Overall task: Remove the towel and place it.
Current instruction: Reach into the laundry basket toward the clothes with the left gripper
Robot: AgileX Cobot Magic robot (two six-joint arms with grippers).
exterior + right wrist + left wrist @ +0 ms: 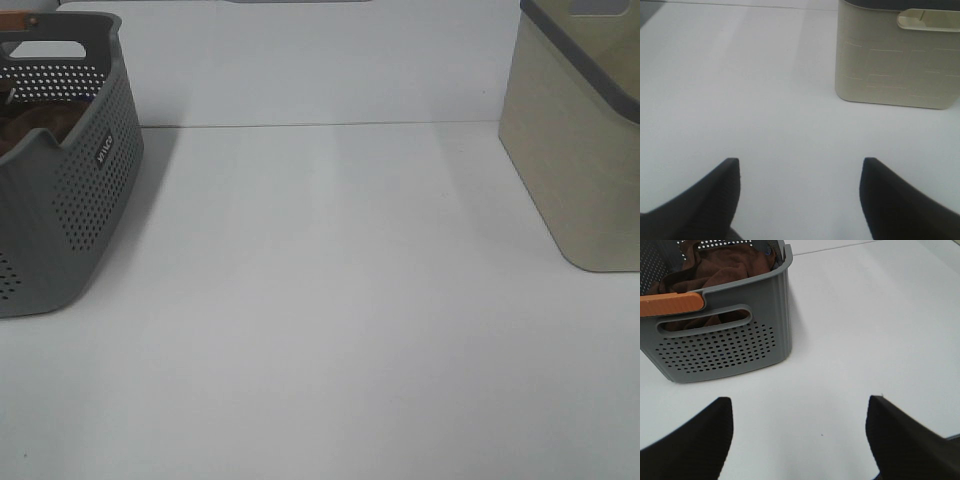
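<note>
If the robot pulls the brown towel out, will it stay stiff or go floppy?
Probably floppy: the towel lies crumpled in soft folds. It looks plush, so likely not slippery. It may drag on the basket rim.

You see the towel as plush brown cloth, thick-piled, soft-looking and matt. The grey basket looks like moulded plastic with a matt finish. Its walls are pierced with rows of small round holes, and its rim and corners are smooth. The orange grip on its handle is smooth with a faint sheen. The table is white and smooth, with a soft, low gloss. The beige bin reads as matt plastic with shallow embossed rectangles, and the dark grey band along its top looks smooth. The fingers of the left gripper and those of the right gripper are black, matt and finely textured.
</note>
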